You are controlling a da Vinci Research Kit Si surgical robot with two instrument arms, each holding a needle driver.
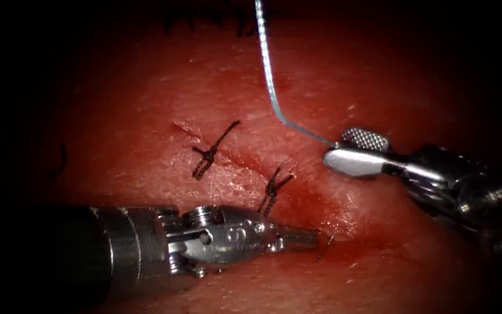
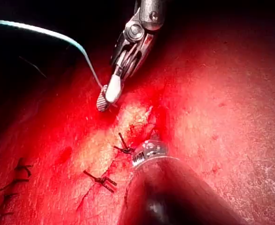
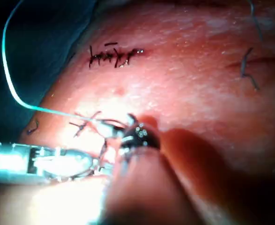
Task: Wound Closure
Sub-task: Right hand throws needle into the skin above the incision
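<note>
The tissue (image 1: 332, 75) has a slanting cut (image 1: 245, 166) crossed by two dark knotted stitches (image 1: 209, 154) (image 1: 273, 192). My left tool (image 1: 315, 238) lies low along the tissue, jaws shut, tip touching the cut's lower right end. A thin dark sliver (image 1: 326, 246), perhaps the needle, stands out of the tissue just past that tip; I cannot tell if the jaws hold it. My right tool (image 1: 335, 148) hovers right of the cut, jaws open and one ridged face showing. Pale thread (image 1: 269, 75) comes down from above, bends, and runs into the gap between them (image 2: 91, 65).
Red fluid wets the tissue around the cut's lower end (image 1: 355, 250). An older row of dark stitches (image 3: 114, 56) lies farther off on the tissue, also seen as stitches (image 2: 15, 183). The left tool's thick shaft (image 1: 59, 256) covers the tissue at the lower left.
</note>
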